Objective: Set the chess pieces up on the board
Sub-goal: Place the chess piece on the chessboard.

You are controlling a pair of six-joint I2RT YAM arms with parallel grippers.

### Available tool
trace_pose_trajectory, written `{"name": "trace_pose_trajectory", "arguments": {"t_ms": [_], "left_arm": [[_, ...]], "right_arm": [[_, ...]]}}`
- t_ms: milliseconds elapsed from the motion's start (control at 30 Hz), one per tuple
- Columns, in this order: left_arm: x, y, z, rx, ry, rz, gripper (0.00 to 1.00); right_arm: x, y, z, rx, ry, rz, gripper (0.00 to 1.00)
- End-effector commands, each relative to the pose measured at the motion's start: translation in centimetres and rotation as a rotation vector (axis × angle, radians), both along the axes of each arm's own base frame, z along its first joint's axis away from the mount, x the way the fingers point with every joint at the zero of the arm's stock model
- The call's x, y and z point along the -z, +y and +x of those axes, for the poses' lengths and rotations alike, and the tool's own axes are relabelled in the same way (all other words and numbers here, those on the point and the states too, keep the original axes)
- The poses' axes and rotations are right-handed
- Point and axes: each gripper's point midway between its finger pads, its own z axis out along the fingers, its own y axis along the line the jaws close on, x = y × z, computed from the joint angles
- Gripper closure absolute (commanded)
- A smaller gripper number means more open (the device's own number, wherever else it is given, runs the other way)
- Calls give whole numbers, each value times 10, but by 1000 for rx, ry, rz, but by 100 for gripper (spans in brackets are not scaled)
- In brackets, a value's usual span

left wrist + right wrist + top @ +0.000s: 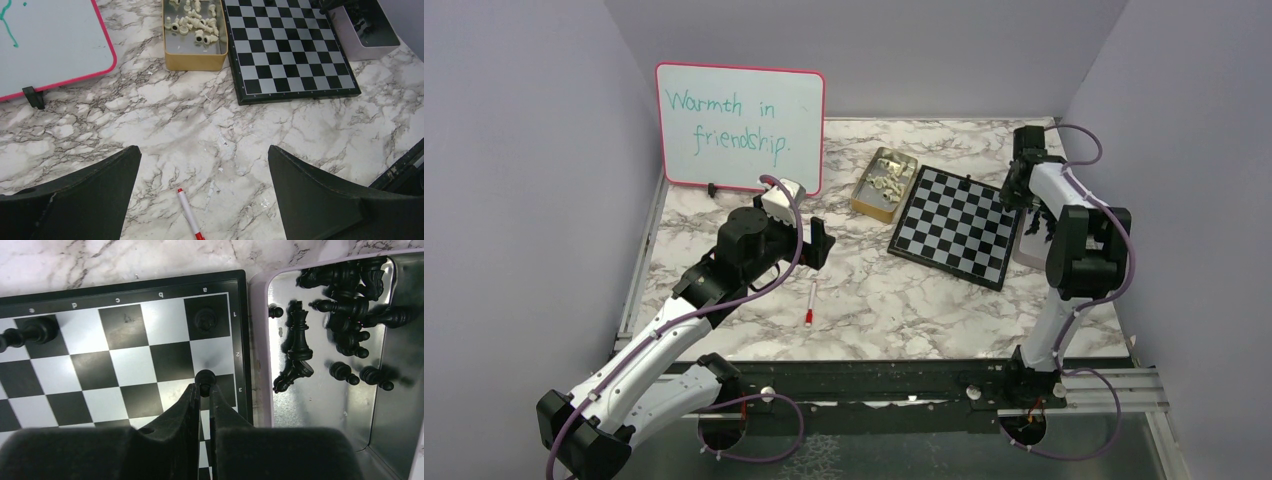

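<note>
White-and-grey marbled bench (864, 300), boxed in on three sides by plain lilac walls (524, 150). Black rail (874, 385) along the near edge, carrying both arm bases. Pink-framed whiteboard (740, 125) with green handwriting propped at the back left. Small white flecks scattered over the marble in the left wrist view.

Board (959, 225) lying flat at the back right of the bench, turned a little askew, set between two tins. Gold tin (884, 182) just off its left edge, holding the cream pieces (195, 22) in a loose heap. Pale tin (320, 405) tight against its right rim, holding the black pieces (350, 295), most of them tumbled together at one end.

Left hand (205, 155) spread to the full, gripping nothing, hovering over bare marble. Red-capped marker (187, 210) lying just below it.

Right hand (204, 390) pointed down at the board's outermost column, next to the pale tin. Fingers drawn nearly together and apparently pinching a black pawn (205, 377), its round head showing just past the tips. Contact between pawn and square hard to judge from here. One black piece (205, 318) standing on the corner square of that column, and another (27, 332) upright farther along the same row.
</note>
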Motion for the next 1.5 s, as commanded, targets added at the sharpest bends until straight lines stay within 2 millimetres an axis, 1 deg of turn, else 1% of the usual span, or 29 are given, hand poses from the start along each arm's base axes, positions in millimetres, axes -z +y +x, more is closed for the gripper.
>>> {"name": "trace_pose_trajectory", "arguments": {"t_ms": [0, 933, 1267, 1467], "left_arm": [[-2, -2, -1, 14, -13, -8, 1], [-3, -2, -2, 12, -17, -8, 1], [-2, -2, -2, 15, -14, -6, 1], [-2, -2, -1, 14, -15, -7, 1]], "right_arm": [[-4, -7, 8, 32, -12, -38, 87], [18, -12, 13, 62, 19, -43, 87], [16, -14, 10, 71, 26, -49, 83], [15, -13, 11, 71, 26, -46, 79]]}}
